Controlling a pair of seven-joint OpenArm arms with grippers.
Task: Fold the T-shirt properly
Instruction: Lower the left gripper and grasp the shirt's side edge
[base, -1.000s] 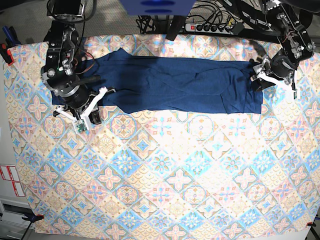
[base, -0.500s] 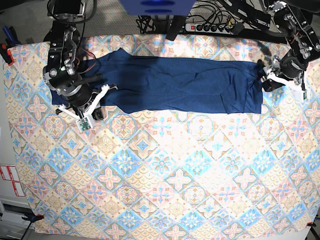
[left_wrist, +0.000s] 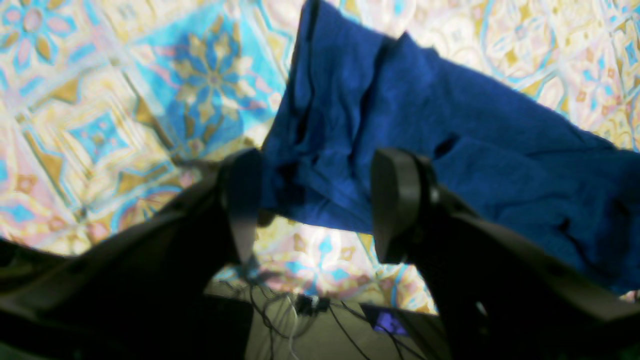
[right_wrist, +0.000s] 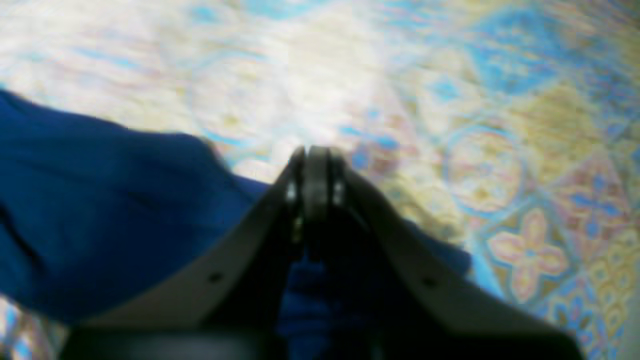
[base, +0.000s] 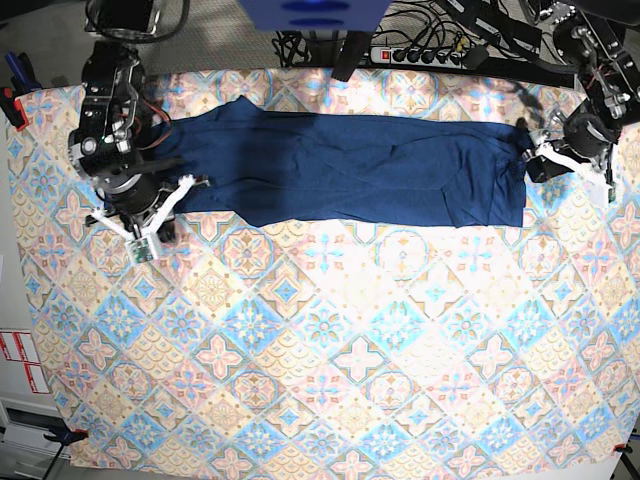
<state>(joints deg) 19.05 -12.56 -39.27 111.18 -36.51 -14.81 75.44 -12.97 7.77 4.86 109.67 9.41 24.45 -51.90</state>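
Patterned cloth in blue, pink and cream tiles covers the desk (base: 330, 380). Across its far side lies the T-shirt (base: 350, 170), a dark navy band stretched flat from one arm to the other. At the base view's right end, the left claw (left_wrist: 315, 200) hangs with its jaws spread over the shirt's edge, gripping nothing. At the opposite end, the right claw (right_wrist: 314, 170) is pressed together above a fold of the fabric.
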